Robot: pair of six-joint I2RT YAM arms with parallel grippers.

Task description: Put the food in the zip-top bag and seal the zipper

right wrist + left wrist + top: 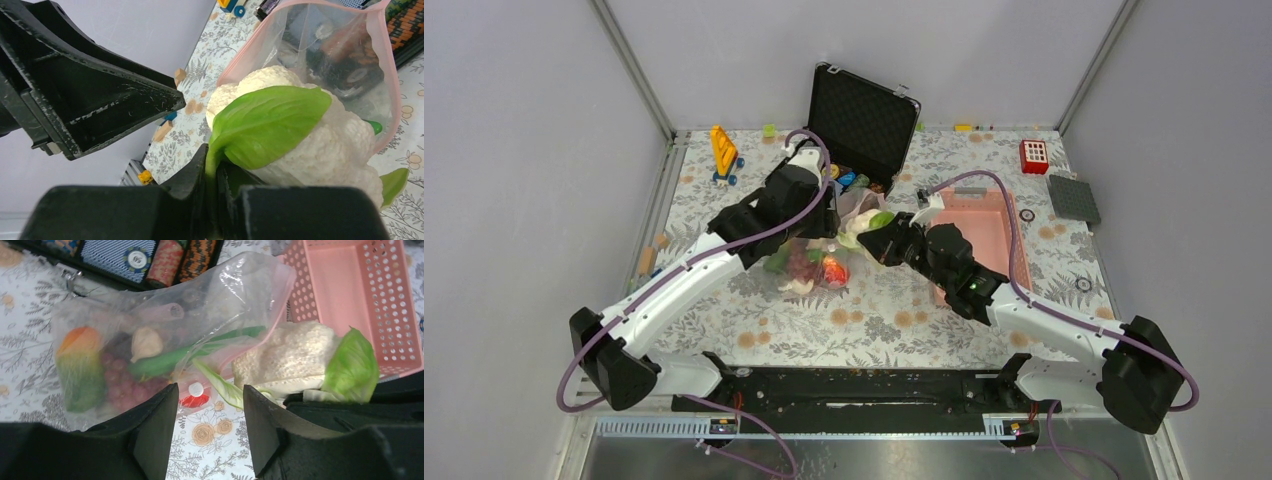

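The clear zip-top bag (210,295) lies on the floral cloth, its pink zipper (280,315) facing the basket. Inside it are an orange-green mango (80,365), purple grapes (125,385), a long green vegetable (170,360), a pale bulb (146,342) and a red fruit (197,400). My left gripper (210,387) hovers open just above the bag's near edge, with nothing between its fingers. My right gripper (214,160) is shut on the green leaf (270,122) of a white cauliflower piece (345,145), held at the bag's mouth (392,85). From above, both grippers meet over the bag (809,265).
A pink perforated basket (350,295) stands to the right of the cauliflower. An open black case (864,120) with poker chips (150,257) sits beyond the bag. A yellow toy (724,150), a red block (1034,157) and a grey plate (1074,198) lie near the back.
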